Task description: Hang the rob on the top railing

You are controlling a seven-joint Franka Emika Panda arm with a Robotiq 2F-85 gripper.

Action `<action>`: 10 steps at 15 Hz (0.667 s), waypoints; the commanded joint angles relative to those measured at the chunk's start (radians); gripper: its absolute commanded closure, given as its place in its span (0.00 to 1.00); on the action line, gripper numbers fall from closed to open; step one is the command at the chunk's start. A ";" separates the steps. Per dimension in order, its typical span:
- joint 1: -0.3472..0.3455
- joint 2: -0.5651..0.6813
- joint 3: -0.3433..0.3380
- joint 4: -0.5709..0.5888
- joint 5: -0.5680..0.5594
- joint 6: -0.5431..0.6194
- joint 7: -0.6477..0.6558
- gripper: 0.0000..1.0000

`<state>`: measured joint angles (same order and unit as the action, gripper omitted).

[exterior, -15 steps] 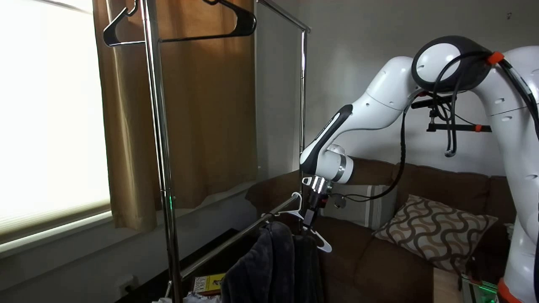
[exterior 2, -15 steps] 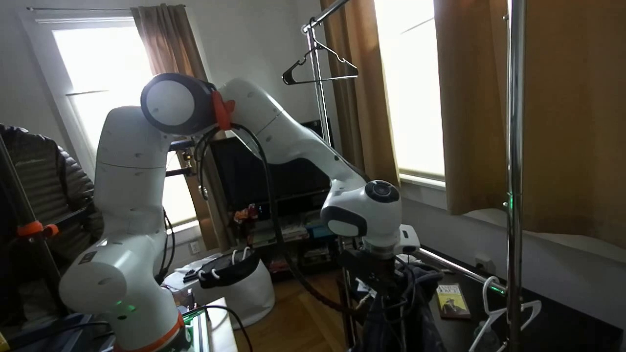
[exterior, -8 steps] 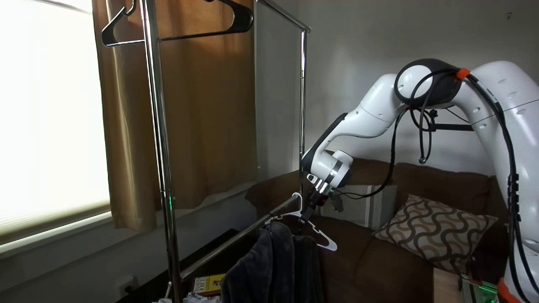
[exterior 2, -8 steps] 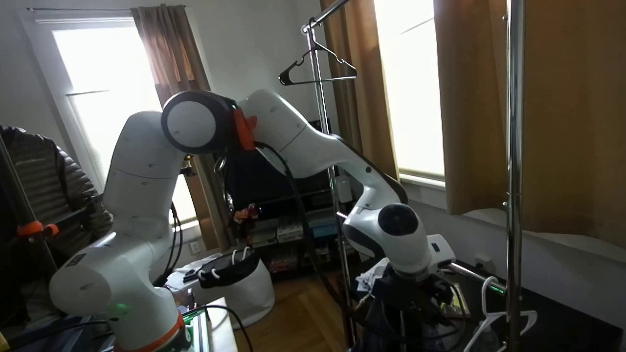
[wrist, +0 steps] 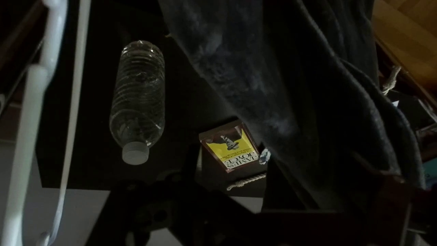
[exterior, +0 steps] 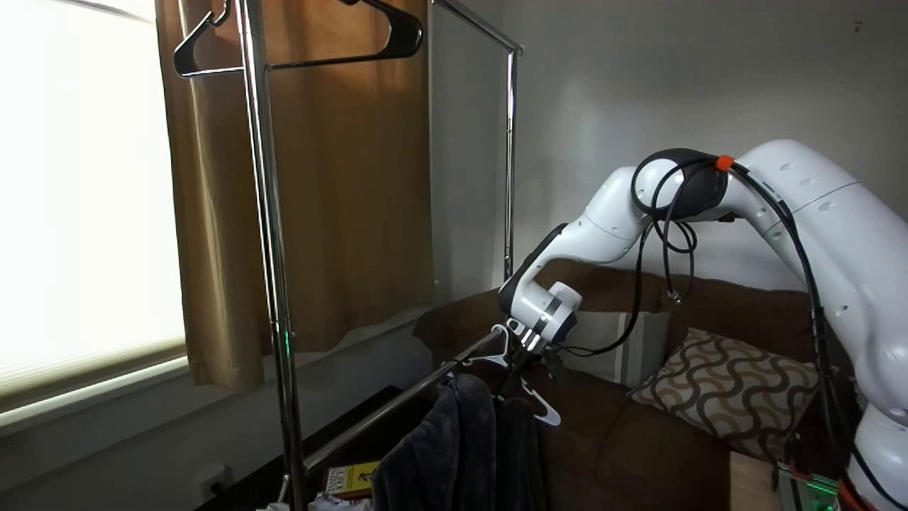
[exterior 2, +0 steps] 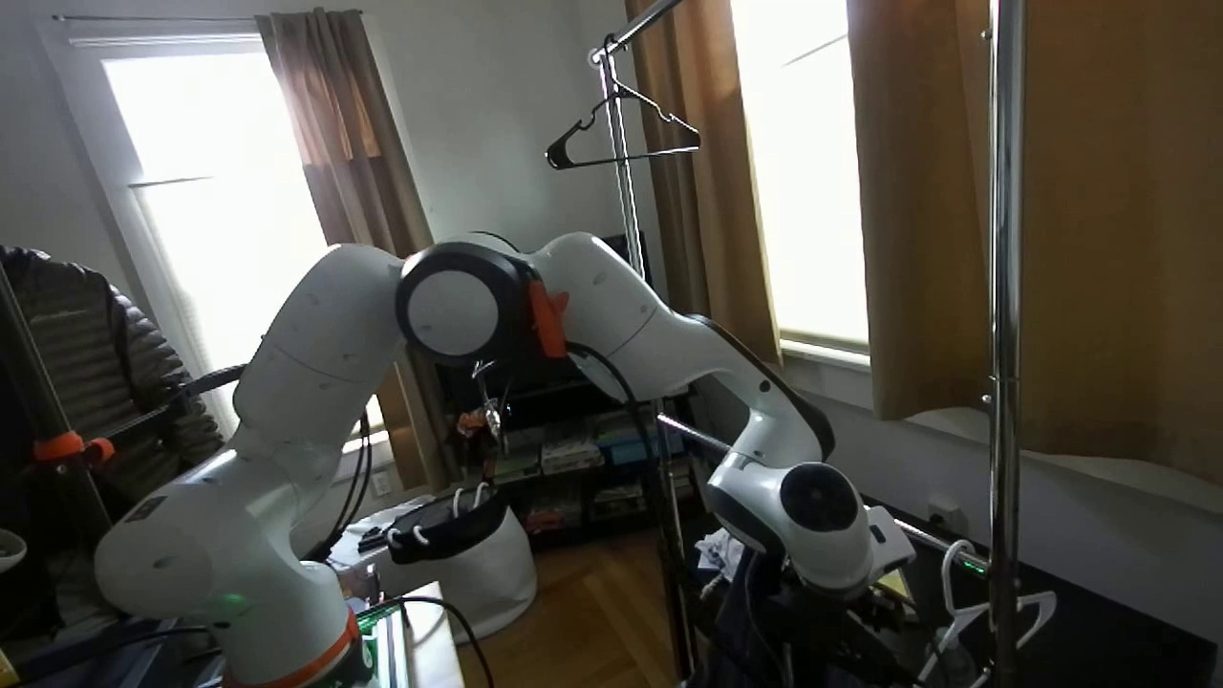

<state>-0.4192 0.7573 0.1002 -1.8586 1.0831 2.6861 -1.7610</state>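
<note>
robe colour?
Dark grey; the robe shows best in an exterior view.

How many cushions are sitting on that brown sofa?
2, in an exterior view: a grey fabric cushion with pale stripes and, pictured right of it, a wavy-patterned beige fabric cushion, both on the brown sofa. The white robot arm may hide others.

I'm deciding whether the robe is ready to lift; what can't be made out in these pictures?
Robe: lower end cut off by the bottom edge in both exterior views.
Robe's support: obscured in both exterior views by shadow and the arm's wrist.
Top railing: partly cut off by the top edge in both exterior views.
</note>
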 commanded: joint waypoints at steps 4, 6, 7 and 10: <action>0.056 0.108 -0.048 0.126 -0.075 -0.179 0.068 0.32; 0.071 0.114 -0.079 0.137 -0.147 -0.265 0.119 0.50; 0.070 0.114 -0.088 0.142 -0.182 -0.312 0.145 0.58; 0.029 0.089 -0.075 0.142 -0.204 -0.422 0.151 0.81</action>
<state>-0.3631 0.8585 0.0280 -1.7264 0.9113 2.3662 -1.6327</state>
